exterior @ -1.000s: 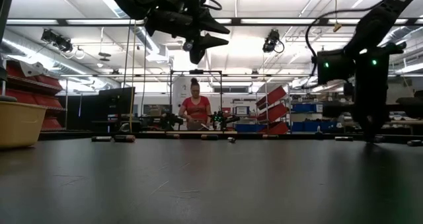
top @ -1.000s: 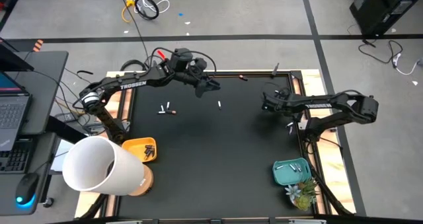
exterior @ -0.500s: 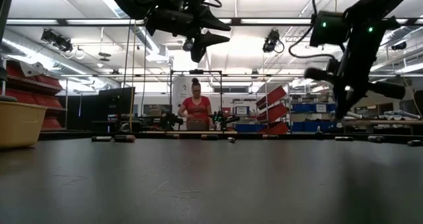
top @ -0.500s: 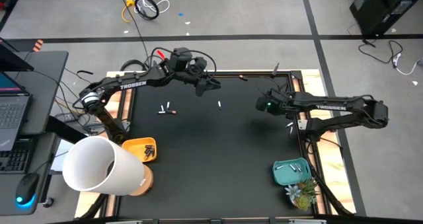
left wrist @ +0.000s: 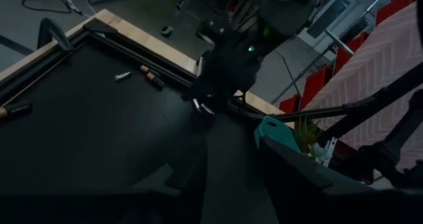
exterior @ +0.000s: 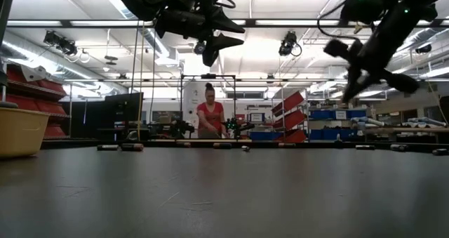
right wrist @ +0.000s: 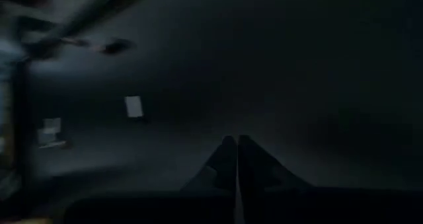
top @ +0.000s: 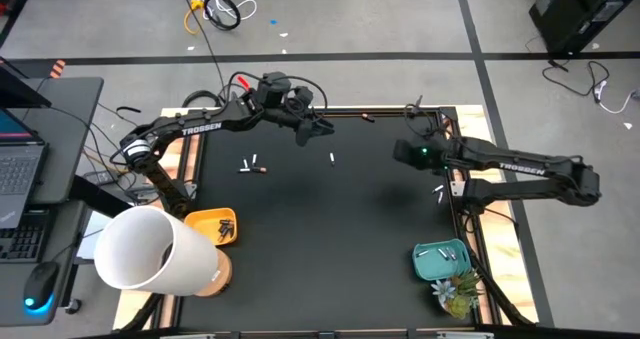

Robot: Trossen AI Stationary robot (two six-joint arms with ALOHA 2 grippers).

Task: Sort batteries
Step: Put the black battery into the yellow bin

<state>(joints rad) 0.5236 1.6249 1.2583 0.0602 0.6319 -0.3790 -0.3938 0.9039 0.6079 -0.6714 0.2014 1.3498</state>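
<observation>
Done: we judge some batteries sorted into yellow bin [top: 222, 222] and teal tray [top: 425, 269] | Left: loose batteries [top: 253, 165] on desk [top: 320, 239] | left gripper [top: 322, 128] fingers spread, empty | right gripper [top: 403, 151] fingers pressed together, holding nothing visible

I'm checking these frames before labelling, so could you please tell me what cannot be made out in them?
- Yellow bin: contents partly covered by the white cylinder in the high view.
- Batteries: too small in the high view to tell types apart.
- Right gripper: right wrist view is dark and blurred; fingers look together, nothing visible between them.
- Teal bin: not visible in the low view.
- Left gripper: grip unclear.
</observation>
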